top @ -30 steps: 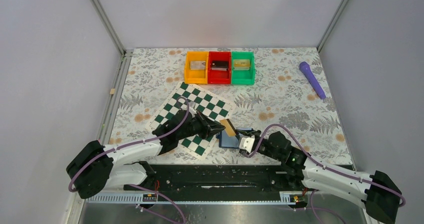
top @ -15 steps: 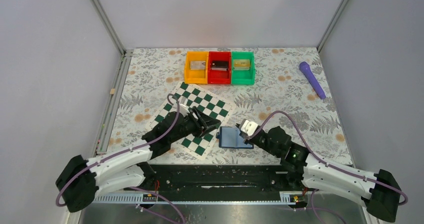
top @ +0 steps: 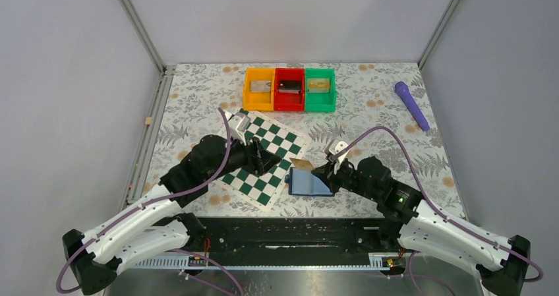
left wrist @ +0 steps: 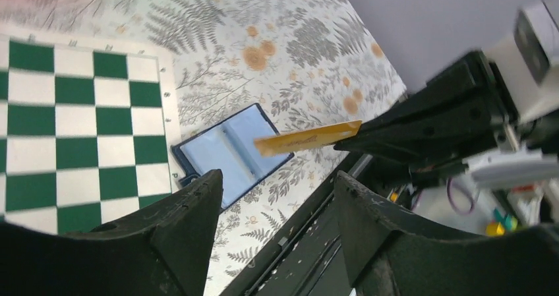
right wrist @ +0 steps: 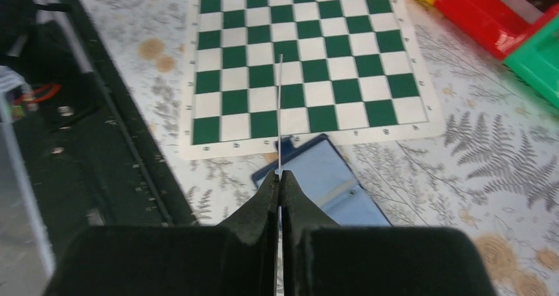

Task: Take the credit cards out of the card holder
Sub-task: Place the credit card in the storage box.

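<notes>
Floral worktop [top: 395,131]: chequered green-white mat [top: 264,152] laid on it.
Left gripper [top: 273,161]: jaws parted, empty.
Right gripper [top: 323,171]: jaws closed on thin tan-gold card [top: 301,163].
Flat blue bifold card holder [top: 306,182]: laid open at mat's 4 o'clock.
Card: held over holder's 12 o'clock edge.

Plain grey walls [top: 66,78] on 3 sides, aluminium corner posts [top: 136,22] upper left and right, floral-print tabletop [top: 369,121] centre, even light

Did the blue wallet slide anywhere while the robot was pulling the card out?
No. The blue wallet lies open in the same spot as in the earlier pictures, right beside the near right corner of the chessboard.
</notes>
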`<state>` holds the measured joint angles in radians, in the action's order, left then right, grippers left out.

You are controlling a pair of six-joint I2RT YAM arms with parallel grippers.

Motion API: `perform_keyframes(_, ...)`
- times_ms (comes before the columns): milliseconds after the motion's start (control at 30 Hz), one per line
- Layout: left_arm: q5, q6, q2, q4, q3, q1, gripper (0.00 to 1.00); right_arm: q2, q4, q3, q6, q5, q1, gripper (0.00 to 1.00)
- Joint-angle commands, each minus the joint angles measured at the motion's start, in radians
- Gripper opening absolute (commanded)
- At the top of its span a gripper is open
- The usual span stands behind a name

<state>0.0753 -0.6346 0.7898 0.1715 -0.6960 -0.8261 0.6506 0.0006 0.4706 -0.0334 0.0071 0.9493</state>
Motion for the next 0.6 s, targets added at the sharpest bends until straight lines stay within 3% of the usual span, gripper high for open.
perform_keyframes(0, 0.273, 0.342, 0.032, 0.146, -0.151, 0.002, 0.61, 0.006, -0.169, 0.137, 0.101, -0.289, -0.041, 0.00)
perform_keyframes(133, 0.465, 0.426, 0.112, 0.237, -0.238, 0.002, 0.60, 0.054, -0.177, 0.195, 0.172, -0.487, -0.068, 0.00)
perform_keyframes(267, 0.656, 0.449, 0.163, 0.245, -0.275, 0.002, 0.59, 0.131, -0.176, 0.234, 0.254, -0.575, -0.074, 0.00)
perform_keyframes(567, 0.725, 0.449, 0.261, 0.246, -0.287, 0.001, 0.50, 0.186, -0.098, 0.230, 0.332, -0.623, -0.075, 0.00)
